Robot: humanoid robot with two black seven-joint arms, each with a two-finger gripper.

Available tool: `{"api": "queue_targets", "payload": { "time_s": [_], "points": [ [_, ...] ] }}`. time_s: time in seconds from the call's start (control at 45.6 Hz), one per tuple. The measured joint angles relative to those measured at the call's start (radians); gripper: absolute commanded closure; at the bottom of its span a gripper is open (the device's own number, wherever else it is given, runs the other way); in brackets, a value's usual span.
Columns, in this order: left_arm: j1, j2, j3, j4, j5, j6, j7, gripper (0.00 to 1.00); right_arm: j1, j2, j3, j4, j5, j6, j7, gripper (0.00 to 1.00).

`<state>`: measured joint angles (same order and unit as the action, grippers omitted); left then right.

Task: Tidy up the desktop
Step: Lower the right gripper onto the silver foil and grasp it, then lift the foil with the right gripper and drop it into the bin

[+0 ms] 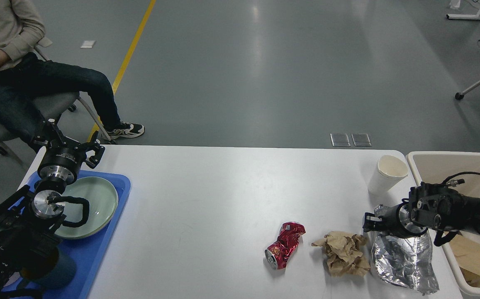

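The white desktop (206,199) carries a crushed red can (284,245), a crumpled brown paper (342,253), a crinkled silver foil bag (403,259) and an upright white paper cup (385,174). My right gripper (372,222) is low at the foil bag's top left edge and touches it. Its fingers are dark and small, so I cannot tell whether they grip the foil. My left gripper (71,139) is open and empty above the table's far left corner, behind the blue tray (103,249).
The blue tray holds a pale green plate (94,203) and a dark cup (53,270). A cream bin (447,158) with brown paper inside stands at the table's right edge. A seated person (24,79) is beyond the far left corner.
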<state>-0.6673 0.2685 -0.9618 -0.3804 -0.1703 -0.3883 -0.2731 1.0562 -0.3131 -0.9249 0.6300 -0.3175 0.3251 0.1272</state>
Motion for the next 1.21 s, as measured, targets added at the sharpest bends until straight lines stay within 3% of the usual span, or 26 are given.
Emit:
{"api": "queue_targets", "payload": {
  "time_s": [0.482, 0.636, 0.965, 1.206],
  "points": [
    [0.0, 0.0, 0.0, 0.0, 0.0, 0.001, 0.0, 0.04, 0.04, -0.056, -0.07, 0.008, -0.014, 0.022, 0.004, 1.0],
    [0.0, 0.0, 0.0, 0.0, 0.0, 0.001, 0.0, 0.04, 0.115, -0.128, -0.114, 0.011, -0.018, 0.105, 0.009, 1.0],
    [0.0, 0.0, 0.0, 0.0, 0.0, 0.0, 0.0, 0.04, 0.509, -0.346, -0.143, 0.116, -0.019, 0.298, 0.012, 1.0],
    [0.0, 0.0, 0.0, 0.0, 0.0, 0.0, 0.0, 0.04, 0.802, -0.376, -0.143, 0.114, -0.019, 0.418, 0.011, 1.0]
  ]
}}
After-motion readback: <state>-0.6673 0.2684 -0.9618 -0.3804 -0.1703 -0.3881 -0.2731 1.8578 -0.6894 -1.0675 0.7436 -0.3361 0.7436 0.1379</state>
